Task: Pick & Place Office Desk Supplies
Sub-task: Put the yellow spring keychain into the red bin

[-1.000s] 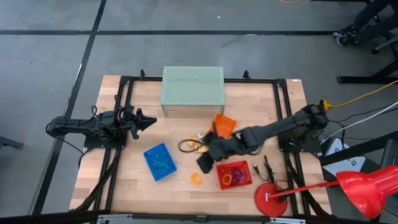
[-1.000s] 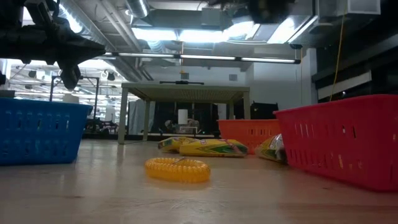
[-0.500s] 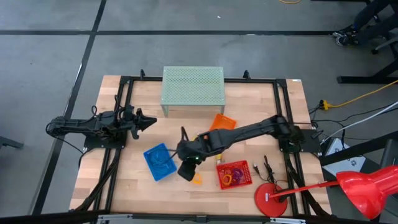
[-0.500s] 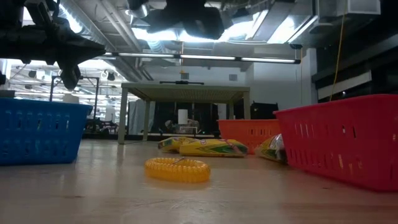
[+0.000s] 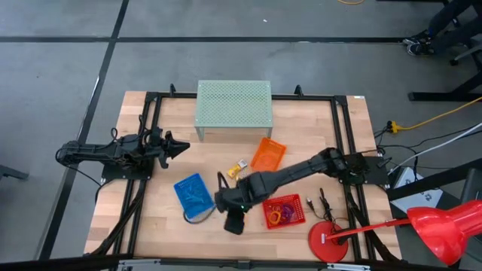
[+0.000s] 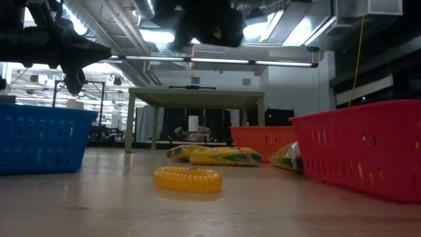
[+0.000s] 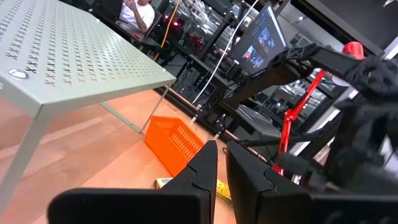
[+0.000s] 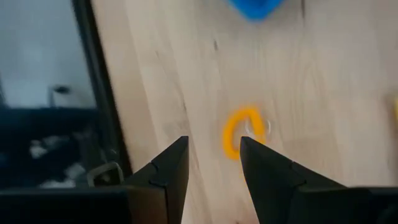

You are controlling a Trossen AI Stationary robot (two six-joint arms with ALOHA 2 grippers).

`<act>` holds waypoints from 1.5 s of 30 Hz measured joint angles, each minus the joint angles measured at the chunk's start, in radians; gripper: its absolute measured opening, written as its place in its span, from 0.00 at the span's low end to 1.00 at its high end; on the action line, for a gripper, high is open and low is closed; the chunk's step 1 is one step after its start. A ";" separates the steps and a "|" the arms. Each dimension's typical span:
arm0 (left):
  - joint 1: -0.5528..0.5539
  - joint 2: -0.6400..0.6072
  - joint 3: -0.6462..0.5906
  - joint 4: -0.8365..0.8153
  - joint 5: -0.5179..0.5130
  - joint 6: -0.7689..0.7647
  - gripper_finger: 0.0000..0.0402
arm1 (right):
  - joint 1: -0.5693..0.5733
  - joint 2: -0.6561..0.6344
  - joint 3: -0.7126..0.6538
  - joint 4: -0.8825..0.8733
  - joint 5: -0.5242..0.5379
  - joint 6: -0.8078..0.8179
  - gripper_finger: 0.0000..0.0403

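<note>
Right claw above orange loop

My right gripper [image 8: 214,163], jaws open and empty, hangs over the orange coiled loop [image 8: 239,131] near the table's [image 5: 151,218] front edge.

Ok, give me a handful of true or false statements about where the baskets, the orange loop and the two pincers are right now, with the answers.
1. The right pincer hangs open above the orange loop. True.
2. The loop lies inside the blue basket. False: it lies on the bare table.
3. The left pincer is shut, off at the left side. True.
4. The red basket is empty. False: it holds coloured loops.
5. The orange basket sits under the green stand. False: it sits in front of it.
</note>
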 joint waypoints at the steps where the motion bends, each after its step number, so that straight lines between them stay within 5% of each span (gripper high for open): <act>1: 0.000 0.000 0.000 0.000 0.000 0.000 0.08 | 0.010 0.001 -0.014 -0.007 0.003 -0.004 0.36; 11: 0.000 0.000 0.000 -0.001 0.000 0.000 0.08 | 0.032 0.000 -0.234 0.053 0.010 0.019 0.36; 45: 0.000 0.000 0.000 -0.002 0.000 0.000 0.08 | 0.000 0.084 -0.276 0.219 -0.033 0.185 0.36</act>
